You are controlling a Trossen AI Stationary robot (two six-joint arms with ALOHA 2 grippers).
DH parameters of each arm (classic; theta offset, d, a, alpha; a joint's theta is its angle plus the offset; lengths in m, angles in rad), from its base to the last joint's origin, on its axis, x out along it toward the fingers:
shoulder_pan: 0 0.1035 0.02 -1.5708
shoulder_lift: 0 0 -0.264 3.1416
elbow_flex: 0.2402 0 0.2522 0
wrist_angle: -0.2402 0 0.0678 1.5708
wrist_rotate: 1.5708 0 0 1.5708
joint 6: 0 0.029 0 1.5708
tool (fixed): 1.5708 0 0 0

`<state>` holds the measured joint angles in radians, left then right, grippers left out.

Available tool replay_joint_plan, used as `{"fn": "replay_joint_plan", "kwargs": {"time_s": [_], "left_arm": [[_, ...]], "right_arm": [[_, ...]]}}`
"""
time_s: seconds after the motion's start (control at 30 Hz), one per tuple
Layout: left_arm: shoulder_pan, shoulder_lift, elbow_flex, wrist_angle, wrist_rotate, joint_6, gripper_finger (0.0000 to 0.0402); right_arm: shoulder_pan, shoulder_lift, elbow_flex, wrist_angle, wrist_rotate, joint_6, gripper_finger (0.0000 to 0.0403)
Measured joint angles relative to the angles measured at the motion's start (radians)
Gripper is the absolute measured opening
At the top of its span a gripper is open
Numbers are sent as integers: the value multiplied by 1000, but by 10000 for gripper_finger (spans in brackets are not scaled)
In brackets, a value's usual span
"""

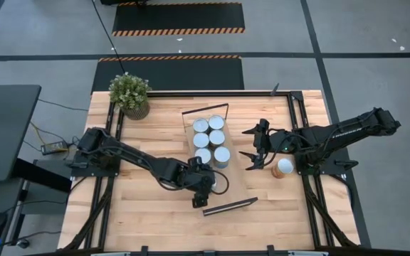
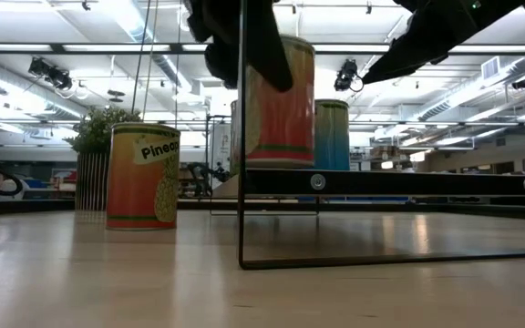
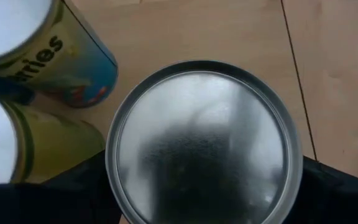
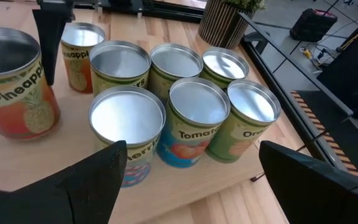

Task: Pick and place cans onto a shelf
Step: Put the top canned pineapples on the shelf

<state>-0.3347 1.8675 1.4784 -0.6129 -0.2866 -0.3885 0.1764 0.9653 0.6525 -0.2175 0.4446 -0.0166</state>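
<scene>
Cans [image 1: 210, 139], six of them, packed in two rows toward the shelf's [image 1: 237, 186] end nearer the potted plant [image 1: 129, 92]; a seventh, the pineapple can [image 4: 17, 93], upright toward the shelf's other end, clasped from above by the left hand [image 1: 203, 186], one finger down each side of the rim. Right hand [image 1: 246, 149] waiting just off one long side of the shelf, spread wide and empty, with a loose can [image 1: 285, 167] on the desk [image 1: 141, 220] a little farther from the shelf. Step in hand, by the look of it: setting the pineapple can down. To do it well: keep it level, leave a little room between it and the packed rows, let go only once the base sits flat on the board and inside the shelf's edge, then rise straight up without brushing the rim. High view alone: the whole layout of the shelf, yet only a sliver of the clasped can, mostly covered there by the hand. Left wrist view alone: the silver lid centred between the fingers. Low and right wrist views alone: another pineapple tin [image 2: 142, 178] standing on the desk off the shelf's opposite long side, out of sight from above. Clear from the low view that the clasped can's base does not yet touch the shelf.
</scene>
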Motion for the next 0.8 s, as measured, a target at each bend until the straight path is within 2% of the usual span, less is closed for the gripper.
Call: {"fn": "replay_joint_plan", "kwargs": {"time_s": [0.23,0.43,0.57,0.8], "left_arm": [[7,0,-39,34,-32,-64,335],[8,0,-39,41,25,41,342],[7,0,-39,41,52,37,343],[3,0,-39,41,26,34,349]], "right_arm": [[0,0,0,0,0,-1,374],[0,0,0,0,-1,-1,374],[0,0,0,1,-1,-1,374],[0,0,0,1,-1,-1,374]]}}
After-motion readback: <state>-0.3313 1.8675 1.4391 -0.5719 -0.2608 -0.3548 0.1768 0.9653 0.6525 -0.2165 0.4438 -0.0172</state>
